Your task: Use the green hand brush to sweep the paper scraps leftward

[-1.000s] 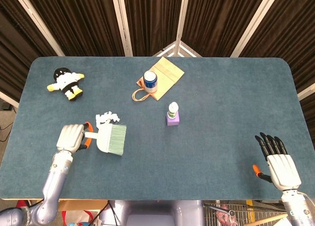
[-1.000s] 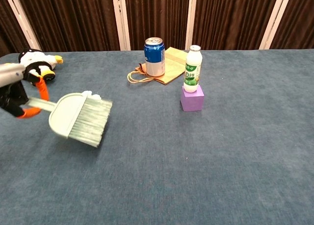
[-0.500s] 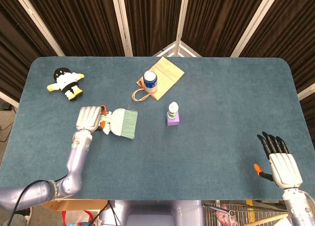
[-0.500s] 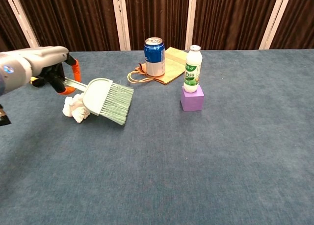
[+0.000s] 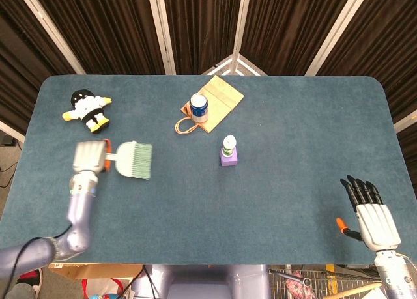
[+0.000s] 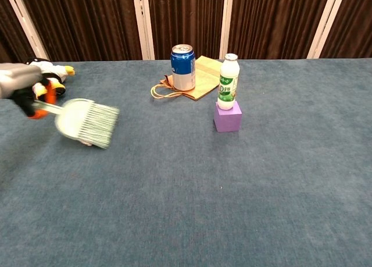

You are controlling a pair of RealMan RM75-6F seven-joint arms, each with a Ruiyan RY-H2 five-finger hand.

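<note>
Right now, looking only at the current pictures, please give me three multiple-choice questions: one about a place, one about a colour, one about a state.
1. Where does the small white bottle stand?
A. on the purple block
B. on the paper bag
C. beside the toy penguin

2. What colour is the can on the paper bag?
A. red
B. blue
C. yellow

3. What is the left hand doing?
A. lying flat on the table
B. gripping the can
C. holding the brush

Answers: 1 A, the bottle rests upright on top of the purple block. 2 B, the side of the can is blue in the chest view. 3 C, the fingers close around the handle of the green brush, which is blurred; the right hand is open and holds nothing.
</note>
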